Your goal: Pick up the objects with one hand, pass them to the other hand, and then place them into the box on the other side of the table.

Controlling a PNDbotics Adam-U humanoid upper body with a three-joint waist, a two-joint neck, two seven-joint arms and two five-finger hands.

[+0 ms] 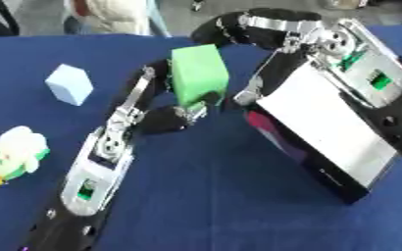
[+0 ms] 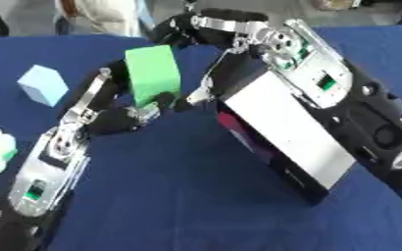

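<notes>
Two robot hands meet at a green block [image 1: 198, 73] above the counter [image 1: 213, 196]: left robot hand [image 1: 166, 115] grasping it, right robot hand [image 1: 230, 29] open at its right side.

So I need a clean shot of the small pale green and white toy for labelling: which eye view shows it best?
The left eye view: the toy lies whole on the blue table there, near the left edge, beside the left hand's forearm. In the right eye view the picture's left edge cuts it off, so only part shows.

A pale blue cube [image 1: 69, 84] and a white-and-green plush toy [image 1: 15, 154] are occupying the left side of the blue table [image 1: 204, 196]; its near middle is lying open.
</notes>
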